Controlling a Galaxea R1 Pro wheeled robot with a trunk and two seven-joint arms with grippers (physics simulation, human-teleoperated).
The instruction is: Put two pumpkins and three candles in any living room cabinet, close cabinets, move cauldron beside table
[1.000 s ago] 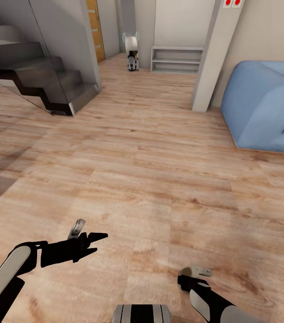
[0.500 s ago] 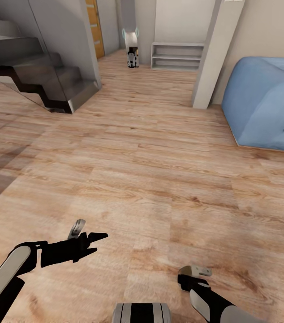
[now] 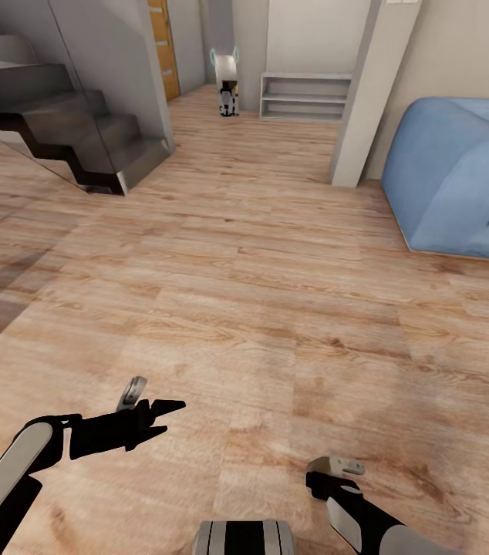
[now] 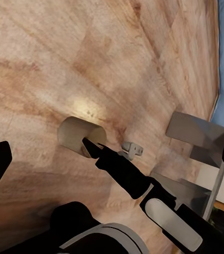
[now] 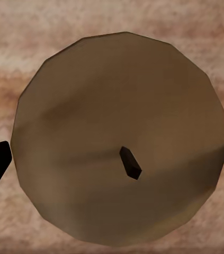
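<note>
- Nearest, at the lower edge of the head view, the right gripper [image 3: 335,472] hangs low over the wooden floor [image 3: 260,293]. Its two black fingers are closed on a candle [image 5: 112,106], one on each side of the wax.
- The right wrist view looks straight down on that candle: a round beige-tan top with a short dark wick [image 5: 130,162], floor planks beneath it. The left wrist view shows it from the side as a stubby cylinder, upright.
- A little further out, the left gripper [image 3: 156,414] points to the right over the floor. Its fingers stand spread apart with nothing between them.
- In the middle distance is open plank floor. A blue sofa [image 3: 460,185] sits to the right, a dark staircase [image 3: 67,131] to the left.
- Beyond the sofa's near end stands a pale pillar [image 3: 368,92]. Behind it a low grey shelf [image 3: 305,96] rests against the far wall.
- Farthest, beside the shelf, is a small white and black object [image 3: 227,86], too small to identify.
- The step in hand appears to be carrying this candle to the cabinet.
- To do it well: hold the grip firm, carry the candle upright and low, and drive through the open floor well clear of sofa and stairs. The free left gripper is ready to pull a drawer front.
</note>
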